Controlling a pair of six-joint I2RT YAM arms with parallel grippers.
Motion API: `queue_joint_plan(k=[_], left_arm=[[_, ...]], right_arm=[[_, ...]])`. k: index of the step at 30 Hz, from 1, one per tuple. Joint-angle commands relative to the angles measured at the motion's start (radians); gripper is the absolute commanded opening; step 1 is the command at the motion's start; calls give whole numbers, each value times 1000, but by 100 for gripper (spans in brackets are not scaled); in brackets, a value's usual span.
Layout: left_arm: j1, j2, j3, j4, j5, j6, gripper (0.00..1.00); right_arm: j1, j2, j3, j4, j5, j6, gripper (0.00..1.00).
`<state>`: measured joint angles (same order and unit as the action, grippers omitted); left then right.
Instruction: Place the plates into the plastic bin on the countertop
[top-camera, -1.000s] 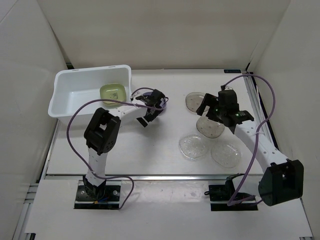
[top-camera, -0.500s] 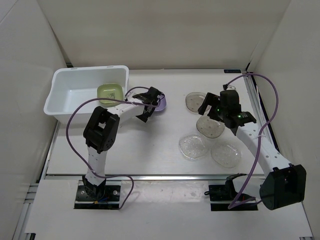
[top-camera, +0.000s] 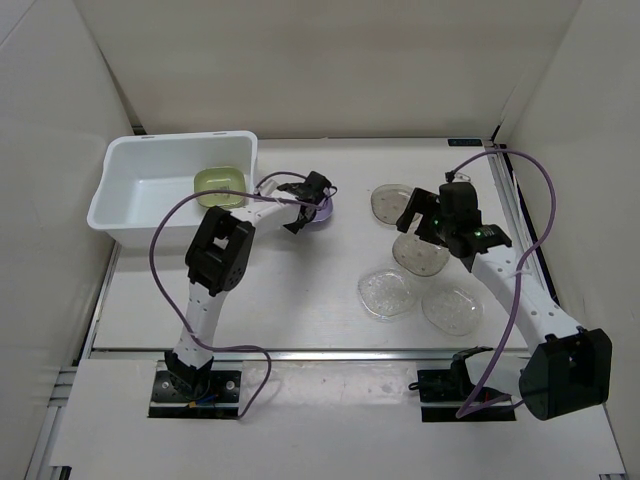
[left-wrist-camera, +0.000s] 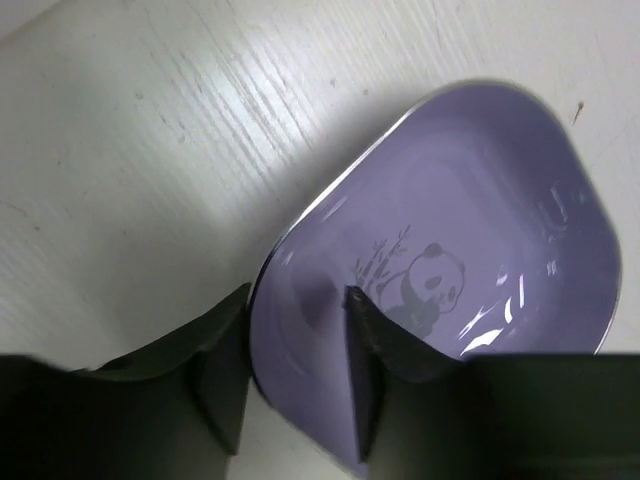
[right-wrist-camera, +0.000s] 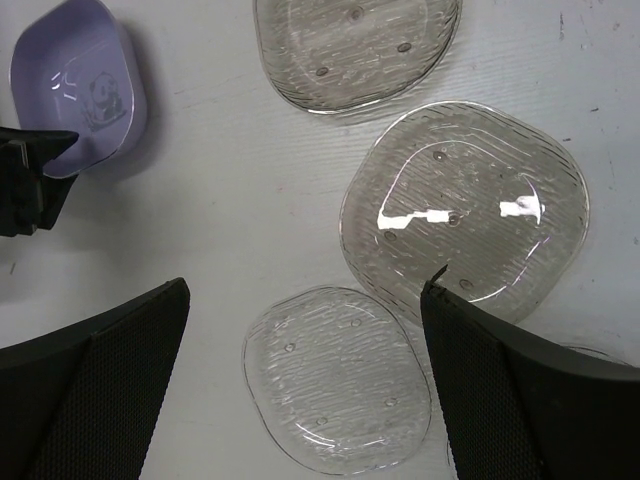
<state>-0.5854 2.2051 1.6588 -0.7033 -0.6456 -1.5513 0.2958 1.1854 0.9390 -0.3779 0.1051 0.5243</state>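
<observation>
A purple plate (left-wrist-camera: 470, 230) with a panda print lies on the countertop (top-camera: 300, 290), right of the plastic bin (top-camera: 130, 205). My left gripper (left-wrist-camera: 297, 365) is closing on its near rim, one finger inside the dish and one outside; from above the left gripper (top-camera: 308, 205) hides most of the purple plate (top-camera: 324, 211). A pale green plate (top-camera: 220, 184) lies inside the bin. My right gripper (right-wrist-camera: 305, 380) hangs open above a clear plate (right-wrist-camera: 335, 380), holding nothing. Further clear plates (right-wrist-camera: 465, 215) (right-wrist-camera: 355, 45) lie beyond it.
Several clear plates (top-camera: 388, 203) (top-camera: 420, 253) (top-camera: 387, 293) lie grouped on the right half. A metal rail (top-camera: 515, 215) edges the right side. White walls enclose the back and sides. The purple plate (right-wrist-camera: 80, 90) also shows in the right wrist view.
My left gripper has partly closed from wide open onto the purple plate's rim and reached slightly forward. The bin shifted a little left early on. The right arm has barely moved.
</observation>
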Motion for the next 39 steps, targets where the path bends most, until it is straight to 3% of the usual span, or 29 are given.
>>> queue_joint_plan(k=[1, 5, 11, 14, 17, 23, 27, 30, 34, 39], left_arm=[[-7, 28, 1, -42, 74, -39, 47], [-31, 8, -5, -48, 35, -10, 10], [-76, -88, -18, -64, -35, 60, 10], [-108, -152, -8, -33, -65, 183, 10], [-134, -232, 1, 34, -84, 411, 10], [-134, -419, -11, 114, -155, 633, 10], [-12, -591, -71, 157, -73, 735, 10], [169, -659, -149, 176, -20, 807, 10], [335, -696, -238, 182, 75, 896, 10], [530, -693, -379, 320, 216, 970, 10]], right_arm=[[-1, -33, -11, 0, 18, 3, 99], [5, -38, -12, 4, 18, 6, 99], [-1, -50, -17, 16, 8, 3, 99], [-3, -53, -16, 22, -4, -12, 99], [-1, -53, -11, 20, -1, -24, 99], [-1, -44, 6, 42, 27, -52, 99], [-1, -14, 30, 47, 61, -55, 99], [-1, 23, 46, 68, 70, -61, 99], [-10, 88, 86, 77, 48, -73, 99], [-14, 170, 147, 89, 24, -73, 99]])
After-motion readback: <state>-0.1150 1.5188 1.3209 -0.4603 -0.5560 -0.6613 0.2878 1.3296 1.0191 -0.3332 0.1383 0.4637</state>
